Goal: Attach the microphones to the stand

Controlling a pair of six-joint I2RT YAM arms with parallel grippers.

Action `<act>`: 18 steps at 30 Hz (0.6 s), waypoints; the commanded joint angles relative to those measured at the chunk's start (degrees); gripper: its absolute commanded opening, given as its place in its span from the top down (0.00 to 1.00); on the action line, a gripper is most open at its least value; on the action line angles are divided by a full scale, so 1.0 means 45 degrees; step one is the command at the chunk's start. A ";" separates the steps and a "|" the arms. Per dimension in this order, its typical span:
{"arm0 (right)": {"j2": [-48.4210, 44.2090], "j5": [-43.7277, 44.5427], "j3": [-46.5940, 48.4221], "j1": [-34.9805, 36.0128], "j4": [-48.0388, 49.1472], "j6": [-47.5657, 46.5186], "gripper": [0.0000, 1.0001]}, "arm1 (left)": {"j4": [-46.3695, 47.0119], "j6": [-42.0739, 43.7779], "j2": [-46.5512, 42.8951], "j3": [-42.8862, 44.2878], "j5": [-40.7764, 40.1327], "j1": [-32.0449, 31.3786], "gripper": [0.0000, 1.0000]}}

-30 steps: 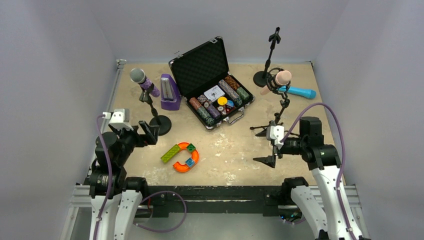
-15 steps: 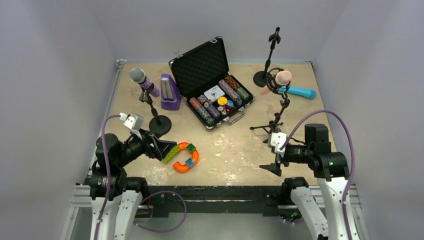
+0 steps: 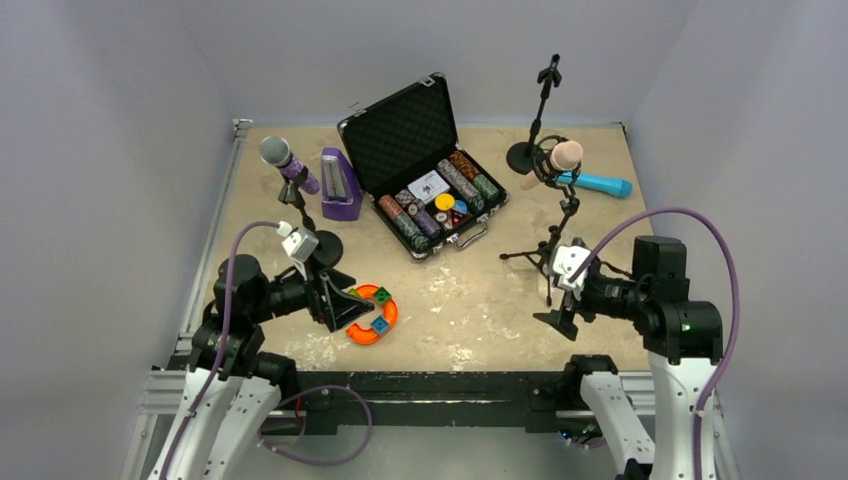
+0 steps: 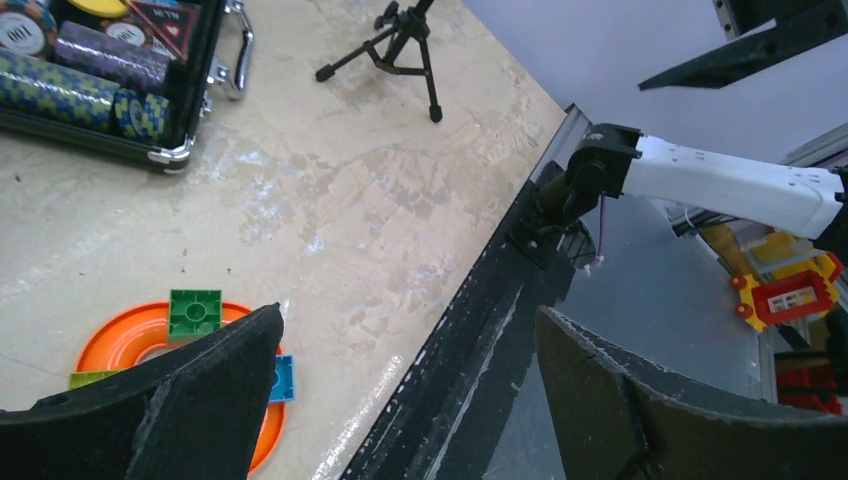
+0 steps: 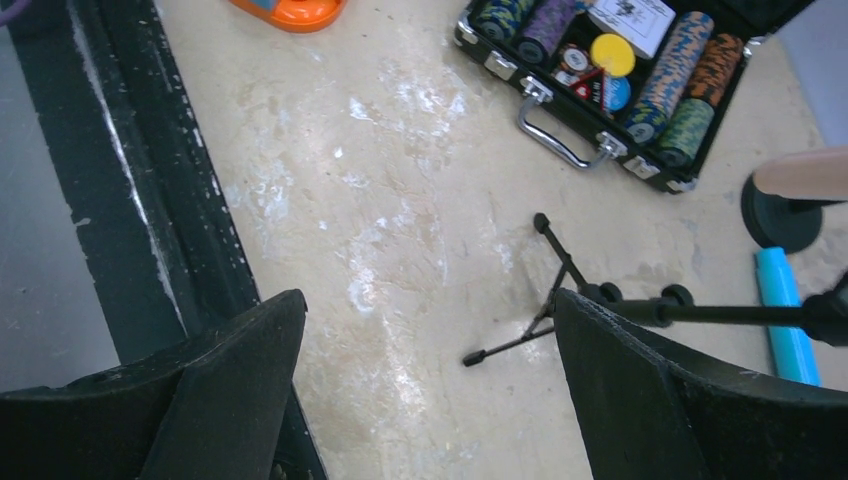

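Left of the open chip case (image 3: 425,170), the purple microphone (image 3: 290,165) sits in its stand (image 3: 326,252); right of the case, the pink microphone (image 3: 555,160) is mounted too. The cyan microphone (image 3: 600,184) lies unattached on the tabletop (image 3: 470,300) beyond, near a bare stand (image 3: 541,100), one end hidden. The left end effector (image 3: 345,305) and right end effector (image 3: 555,320) are released, empty.

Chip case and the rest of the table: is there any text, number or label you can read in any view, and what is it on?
No text reads clearly in any view.
White card in the chip case: dark print, too small to read.
Pale chip at the case's corner in the left wrist view: markings, blurred.
White label on a red and yellow part beyond the table edge: blurred.
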 commanded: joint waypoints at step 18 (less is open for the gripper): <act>0.1308 0.2322 0.0502 -0.3599 0.6136 0.5770 0.02 | 0.0508 0.0575 0.0474 -0.0076 -0.0329 -0.0506 0.01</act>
